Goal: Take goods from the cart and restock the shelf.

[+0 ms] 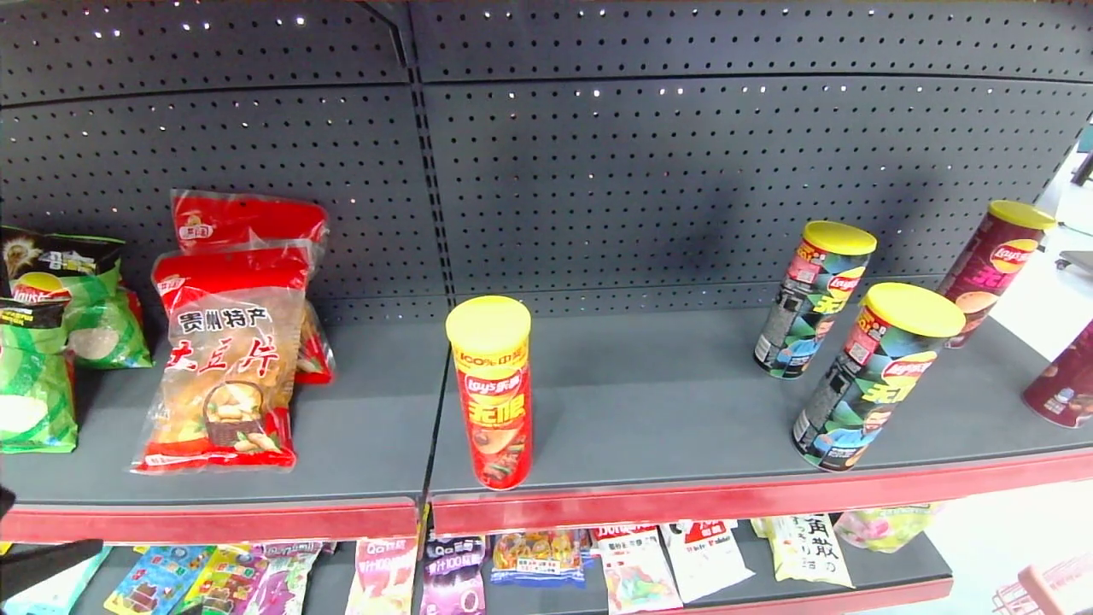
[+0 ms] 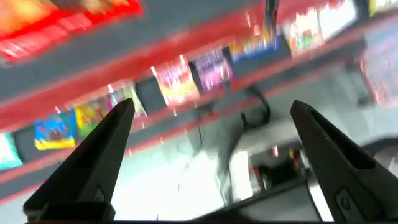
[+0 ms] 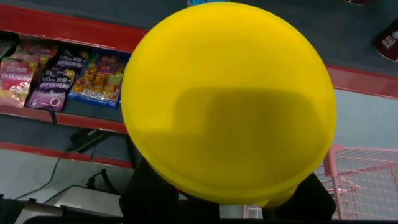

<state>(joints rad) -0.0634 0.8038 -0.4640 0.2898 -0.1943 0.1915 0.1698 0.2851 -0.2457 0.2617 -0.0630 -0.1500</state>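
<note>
A chip can with a yellow lid (image 3: 228,102) sits in my right gripper (image 3: 225,210), lid toward the camera, and black fingers (image 3: 152,199) clamp its body on both sides. It hangs in front of the red-edged shelf (image 3: 74,28). My left gripper (image 2: 211,168) is open with nothing between its fingers (image 2: 93,165), in front of the lower shelf rows. On the grey shelf (image 1: 649,418) stand a red chip can (image 1: 493,393), two dark patterned cans (image 1: 813,299) (image 1: 871,376) and a maroon can (image 1: 995,265).
Red snack bags (image 1: 226,359) and green bags (image 1: 38,342) stand on the shelf's left part. Small packets (image 1: 529,559) line the lower shelf. A pink wire cart (image 3: 367,183) is beside the shelf at the lower right. Open shelf space lies between the red can and the patterned cans.
</note>
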